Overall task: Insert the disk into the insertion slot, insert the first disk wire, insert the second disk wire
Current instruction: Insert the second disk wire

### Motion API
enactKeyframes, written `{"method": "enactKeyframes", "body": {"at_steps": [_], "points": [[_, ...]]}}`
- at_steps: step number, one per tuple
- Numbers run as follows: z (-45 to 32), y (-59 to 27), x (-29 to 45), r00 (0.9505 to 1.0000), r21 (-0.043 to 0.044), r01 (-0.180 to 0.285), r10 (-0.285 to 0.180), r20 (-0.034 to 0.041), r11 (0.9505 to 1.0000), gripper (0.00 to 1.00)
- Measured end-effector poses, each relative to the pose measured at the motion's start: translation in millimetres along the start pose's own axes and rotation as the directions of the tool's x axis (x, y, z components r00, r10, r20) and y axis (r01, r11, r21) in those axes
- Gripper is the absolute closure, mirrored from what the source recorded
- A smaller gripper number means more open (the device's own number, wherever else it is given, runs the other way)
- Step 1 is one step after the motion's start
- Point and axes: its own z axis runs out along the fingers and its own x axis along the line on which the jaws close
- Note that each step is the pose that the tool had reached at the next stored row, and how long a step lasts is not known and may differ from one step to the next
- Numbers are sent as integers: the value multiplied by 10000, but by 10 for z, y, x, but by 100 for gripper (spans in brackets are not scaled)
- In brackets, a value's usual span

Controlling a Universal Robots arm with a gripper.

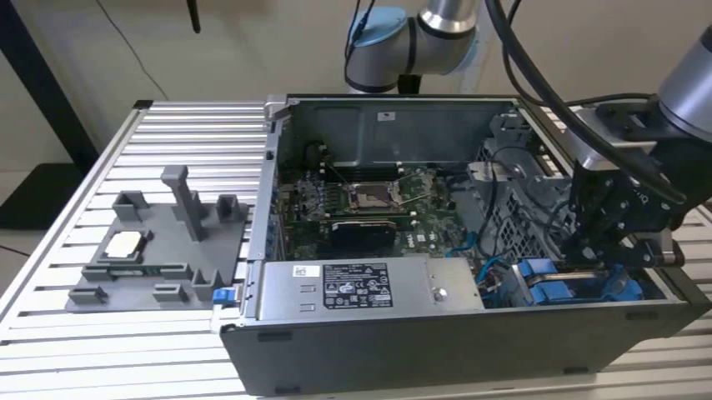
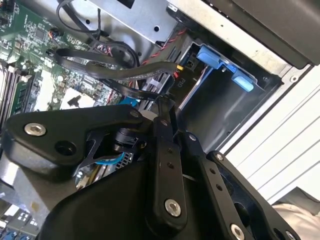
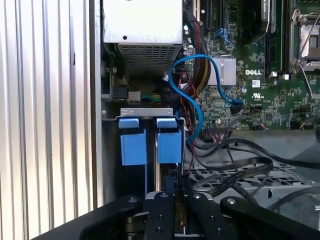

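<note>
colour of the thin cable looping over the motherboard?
Blue cable; clearest in the first wrist view.

1. The case [image 1: 468, 350] lies on the table [image 1: 67, 350], at the exterior view's right.
2. A fixture [image 1: 156, 258] sits at its left.
3. The gripper [image 1: 606, 250] reaches inside the case, above the disk [image 1: 556, 287].

- computer case [image 1: 445, 350]: dark matt metal walls
- power supply [image 1: 368, 287] inside the case: bare silver sheet metal, paper-looking label
- disk [image 3: 150, 140] carrier: bright blue smooth plastic
- gripper [image 3: 170, 220]: matt black
- table [image 1: 189, 133] under the case: ribbed, pale metal
</note>
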Motion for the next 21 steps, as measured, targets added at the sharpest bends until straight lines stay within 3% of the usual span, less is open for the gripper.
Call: {"method": "enactKeyframes", "body": {"at_steps": [8,21], "points": [[48,-13,4,10000,0,0,0,8,10000,84],[20,-12,1,10000,7,3,-3,44,10000,84]]}}
